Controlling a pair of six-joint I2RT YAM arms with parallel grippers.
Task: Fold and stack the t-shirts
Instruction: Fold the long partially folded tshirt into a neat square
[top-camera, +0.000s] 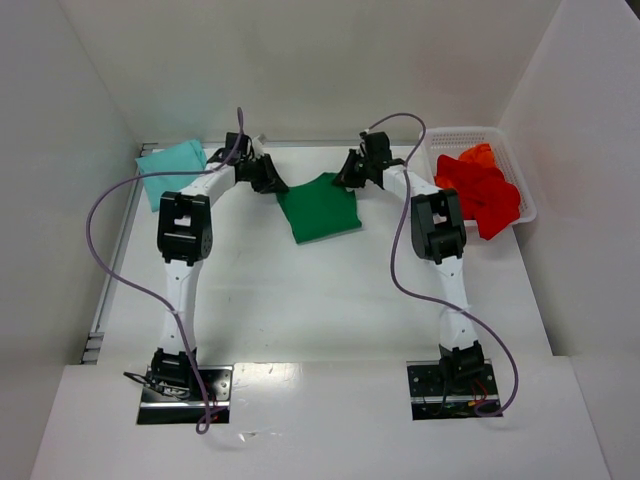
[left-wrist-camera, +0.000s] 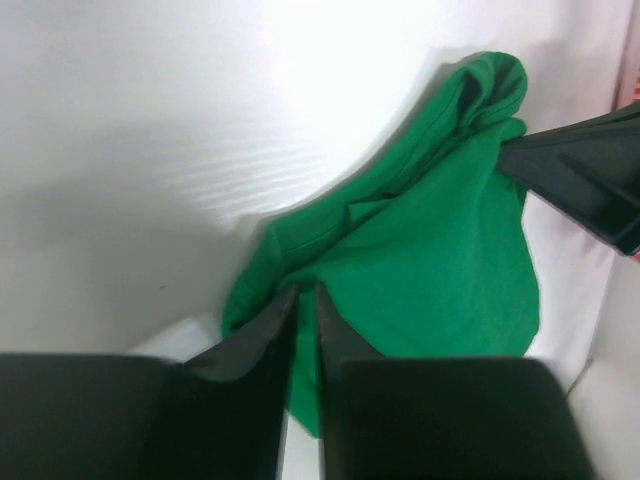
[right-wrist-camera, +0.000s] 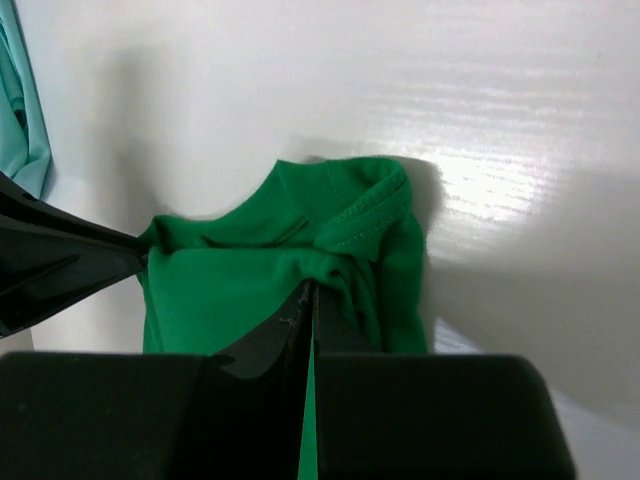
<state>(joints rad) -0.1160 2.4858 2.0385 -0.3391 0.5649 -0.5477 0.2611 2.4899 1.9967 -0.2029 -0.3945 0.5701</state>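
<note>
Seen from above, both sets of fingertips are hard to make out against the dark wrists. One green tee (top-camera: 318, 212) lies part-folded at upper centre of the bench (top-camera: 300, 310). The left end effector (left-wrist-camera: 305, 290) sits at the tee's upper-left corner, its jaws a slit apart with cloth at the tips, and I cannot tell whether it grips. The right end effector (right-wrist-camera: 310, 287) is pinched on bunched cloth at the upper-right corner. One teal tee (top-camera: 172, 170) lies at upper left. The red tees (top-camera: 482, 190) are heaped in one basket (top-camera: 470, 132) at upper right, and their number is unclear.
</note>
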